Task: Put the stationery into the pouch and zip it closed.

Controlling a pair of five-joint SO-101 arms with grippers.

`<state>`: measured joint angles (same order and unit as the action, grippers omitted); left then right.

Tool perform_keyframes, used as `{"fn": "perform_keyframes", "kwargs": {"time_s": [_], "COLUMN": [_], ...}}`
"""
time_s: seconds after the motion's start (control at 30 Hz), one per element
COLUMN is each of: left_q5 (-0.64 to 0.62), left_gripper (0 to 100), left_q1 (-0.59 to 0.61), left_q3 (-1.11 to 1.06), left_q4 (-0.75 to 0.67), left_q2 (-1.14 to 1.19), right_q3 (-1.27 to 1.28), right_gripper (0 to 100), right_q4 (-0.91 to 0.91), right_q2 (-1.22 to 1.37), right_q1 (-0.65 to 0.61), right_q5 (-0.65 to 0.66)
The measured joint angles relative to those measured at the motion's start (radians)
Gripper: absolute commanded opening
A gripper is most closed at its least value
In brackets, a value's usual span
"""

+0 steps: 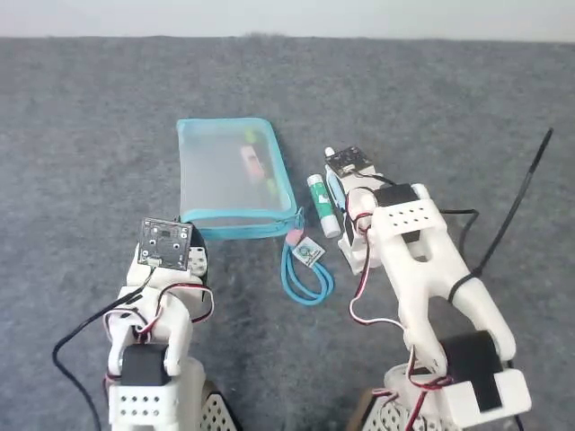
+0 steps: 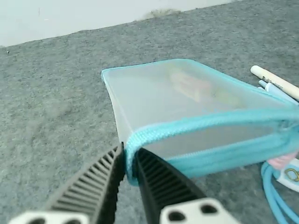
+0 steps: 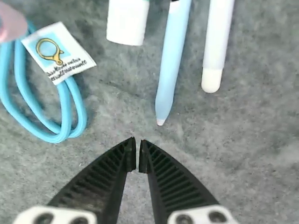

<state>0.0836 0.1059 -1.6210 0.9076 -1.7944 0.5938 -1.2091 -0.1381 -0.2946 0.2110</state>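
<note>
High view: left gripper (image 2: pixel 128 158) clamps the pouch (image 1: pixel 229 175) at its 7 o'clock corner. Loading step: right gripper (image 3: pixel 138 154), clenched empty, must open for the blue pen (image 3: pixel 173 60).

Inside the translucent pouch (image 1: pixel 211 171), pink and yellow-green shapes (image 1: pixel 252 162) show only as smears through its wall; what they are cannot be told. In the high view, the right arm (image 1: pixel 409 220) covers most of the light blue pen (image 3: pixel 172 60) and white pen (image 3: pixel 217 42). The right wrist view's edge cuts off both pens, the white tube (image 3: pixel 126 21) and the blue cord loop (image 3: pixel 56 116).
</note>
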Motion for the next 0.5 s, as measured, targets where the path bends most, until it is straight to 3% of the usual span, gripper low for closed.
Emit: {"fn": "perform_keyframes", "kwargs": {"time_s": [0.5], "left_q5": [0.0], "left_gripper": [1], "left_q1": [0.0], "left_q3": [0.0], "left_q4": [0.0], "left_q2": [0.0], "right_q3": [0.012], "right_gripper": [0.7], "right_q4": [-0.021], "right_q2": [0.0], "right_q1": [0.002], "right_q5": [0.034]}}
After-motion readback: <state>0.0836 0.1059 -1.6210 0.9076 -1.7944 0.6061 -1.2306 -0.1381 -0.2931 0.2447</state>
